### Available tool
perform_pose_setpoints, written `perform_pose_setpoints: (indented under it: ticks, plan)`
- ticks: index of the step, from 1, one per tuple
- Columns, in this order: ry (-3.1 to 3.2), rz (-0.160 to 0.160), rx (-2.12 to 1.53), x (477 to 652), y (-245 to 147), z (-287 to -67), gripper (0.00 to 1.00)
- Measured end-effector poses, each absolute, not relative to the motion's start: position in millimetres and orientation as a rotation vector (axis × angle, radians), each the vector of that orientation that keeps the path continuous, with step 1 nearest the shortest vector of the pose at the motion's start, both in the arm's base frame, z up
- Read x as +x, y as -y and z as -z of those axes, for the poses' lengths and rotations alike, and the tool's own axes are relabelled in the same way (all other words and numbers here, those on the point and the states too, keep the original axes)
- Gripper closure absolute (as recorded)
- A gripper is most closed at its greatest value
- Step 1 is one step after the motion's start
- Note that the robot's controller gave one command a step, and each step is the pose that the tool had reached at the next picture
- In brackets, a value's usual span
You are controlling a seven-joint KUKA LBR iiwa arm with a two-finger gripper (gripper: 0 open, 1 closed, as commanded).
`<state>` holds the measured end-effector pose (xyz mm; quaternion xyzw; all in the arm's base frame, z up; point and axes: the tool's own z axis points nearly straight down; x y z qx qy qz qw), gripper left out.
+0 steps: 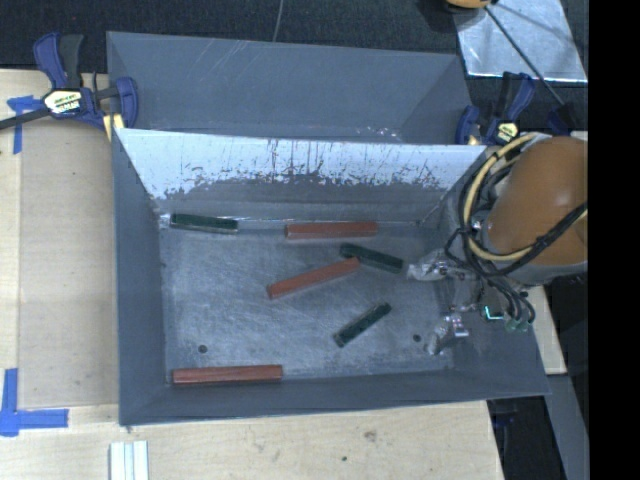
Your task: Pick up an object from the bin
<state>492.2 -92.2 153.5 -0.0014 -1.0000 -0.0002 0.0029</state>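
Arm (530,208) in from right, low at bin (140,298) right end | tool (436,306) spread, empty | dark green bar (362,324) near

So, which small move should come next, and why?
Probably ease toward the lone dark green stick beside it: the gripper is open by the bin's right wall, holding nothing, and that stick lies clear of the others.

Dim overall; glare whitens the back wall of the bin (300,158) (floor duller, soft shadows).
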Motion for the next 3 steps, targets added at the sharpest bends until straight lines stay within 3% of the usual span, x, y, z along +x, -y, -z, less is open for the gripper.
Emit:
perform_pose_setpoints:
  ticks: [1,2,3]
  plan:
    - [3.144,-0.001,-0.001,494.3,92,-158,0.0]
    - [3.098,-0.005,0.584,499.7,32,-77,1.0]
    - [3.098,-0.005,0.585,499.7,32,-77,1.0]
